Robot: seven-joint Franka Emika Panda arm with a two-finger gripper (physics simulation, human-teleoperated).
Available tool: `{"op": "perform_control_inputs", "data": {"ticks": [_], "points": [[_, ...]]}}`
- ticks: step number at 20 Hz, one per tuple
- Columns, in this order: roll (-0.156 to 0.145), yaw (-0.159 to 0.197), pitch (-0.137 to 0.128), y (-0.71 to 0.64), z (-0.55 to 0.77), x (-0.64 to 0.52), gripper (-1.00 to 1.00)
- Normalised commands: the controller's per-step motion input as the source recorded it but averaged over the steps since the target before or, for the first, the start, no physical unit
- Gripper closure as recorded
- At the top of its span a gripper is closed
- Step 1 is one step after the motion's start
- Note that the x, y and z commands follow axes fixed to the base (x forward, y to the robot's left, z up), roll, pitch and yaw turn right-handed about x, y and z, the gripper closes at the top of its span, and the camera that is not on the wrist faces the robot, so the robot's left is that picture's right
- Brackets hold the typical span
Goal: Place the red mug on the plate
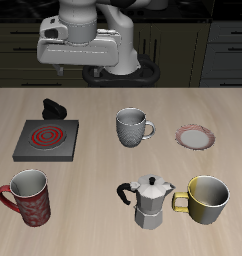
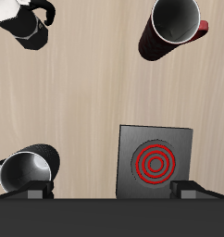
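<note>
The red mug (image 1: 28, 197) stands upright near the table's front edge, dark red with a pale speckled pattern; the wrist view looks down into its grey inside (image 2: 174, 28). The plate (image 1: 194, 136), a small white saucer with a reddish-pink rim, lies flat at the far side of the table from the mug, beyond the grey-white mug, and does not show in the wrist view. My gripper (image 1: 73, 70) (image 2: 112, 192) hangs high above the back of the table, over the burner, open and holding nothing.
A square grey burner (image 1: 47, 138) (image 2: 155, 162) with a red spiral lies beneath the gripper. A grey-white patterned mug (image 1: 131, 127) (image 2: 31, 171) stands mid-table. A moka pot (image 1: 148, 200) (image 2: 26, 18) and a yellow mug (image 1: 208, 198) stand near the front edge.
</note>
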Motion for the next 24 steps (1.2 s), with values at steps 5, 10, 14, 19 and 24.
{"op": "perform_control_inputs", "data": {"ticks": [5, 10, 14, 19, 24], "points": [[0.011, -0.009, 0.011, -0.26, 0.02, 0.38, -1.0], [-0.043, -0.044, 0.013, -0.39, 0.02, 0.36, -1.0], [0.009, -0.063, 0.031, -0.2, -0.07, 0.35, -1.0], [0.012, -0.075, 0.03, -0.15, -0.12, 0.29, -1.0], [-0.001, 0.001, -0.009, -0.02, 0.0, 0.24, -1.0]]}}
